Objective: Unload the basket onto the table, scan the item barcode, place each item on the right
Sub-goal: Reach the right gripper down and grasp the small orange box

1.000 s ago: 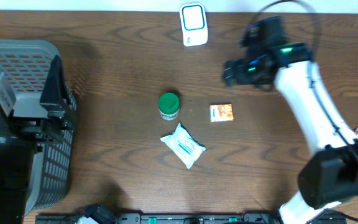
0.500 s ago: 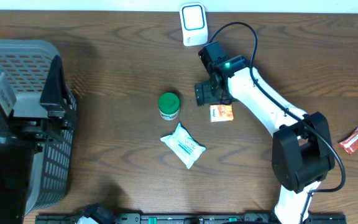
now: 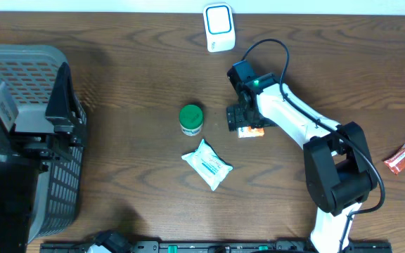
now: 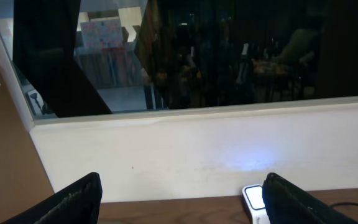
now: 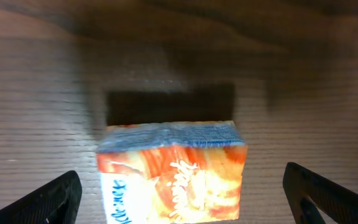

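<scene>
hovering right over the small orange carton (image 5: 173, 171), the right gripper (image 5: 191, 200) has its jaws spread wide on either side of it, gripping nothing. the carton lies flat on the wood-grain table (image 3: 118, 183), at three o'clock from the green-lidded jar (image 3: 191, 118) and about five o'clock from the white scanner (image 3: 218, 28). it looks like light, stiff cardboard with a glossy print. it is probably a little slick and easy to dent, so a gentle pinch across two opposite side faces would suit. no barcode shows. the left gripper (image 4: 184, 202), likewise released, is parked at nine o'clock.
</scene>
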Available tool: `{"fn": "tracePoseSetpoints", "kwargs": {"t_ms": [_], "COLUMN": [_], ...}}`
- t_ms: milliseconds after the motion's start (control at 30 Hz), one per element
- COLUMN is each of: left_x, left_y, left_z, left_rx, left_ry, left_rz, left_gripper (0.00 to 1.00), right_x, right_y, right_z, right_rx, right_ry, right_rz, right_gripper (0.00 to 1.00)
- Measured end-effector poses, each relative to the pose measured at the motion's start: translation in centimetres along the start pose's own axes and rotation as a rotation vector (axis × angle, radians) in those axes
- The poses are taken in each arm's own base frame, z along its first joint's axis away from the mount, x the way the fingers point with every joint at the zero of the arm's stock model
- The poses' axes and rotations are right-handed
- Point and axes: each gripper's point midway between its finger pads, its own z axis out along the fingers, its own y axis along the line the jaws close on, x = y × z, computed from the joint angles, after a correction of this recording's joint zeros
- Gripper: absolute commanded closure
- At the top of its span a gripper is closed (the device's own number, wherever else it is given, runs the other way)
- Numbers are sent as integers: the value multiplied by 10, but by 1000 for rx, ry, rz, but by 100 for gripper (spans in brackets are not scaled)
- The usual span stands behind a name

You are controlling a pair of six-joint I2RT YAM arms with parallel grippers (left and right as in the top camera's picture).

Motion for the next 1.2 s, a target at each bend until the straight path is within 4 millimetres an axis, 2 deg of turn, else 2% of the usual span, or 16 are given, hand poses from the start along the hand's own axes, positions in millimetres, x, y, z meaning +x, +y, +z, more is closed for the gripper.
{"fn": "tracePoseSetpoints", "kwargs": {"t_ms": [433,533,633,667,1067,1200], "left_x": [0,0,0,0,0,0], "left_y": [0,0,0,0,0,0], "left_z": [0,0,0,0,0,0], "left_rx": [0,0,0,0,0,0], "left_ry": [0,0,0,0,0,0], "left_rz": [0,0,0,0,0,0], "left_gripper": [18,18,18,18,18,18], "right_x": [2,-1,-2,-2,0,13], "right_y": [4,8,11,11,11,7], "right_z": [24,25,26,26,26,24], "right_rx": [-50,-70,-87,-88,-88,-73], "right_ry": [-32,-46,-51,-53,-45,14], "right_rz": [22,24,29,28,34,24], "right_gripper": [1,9,27,38,38,39]}}
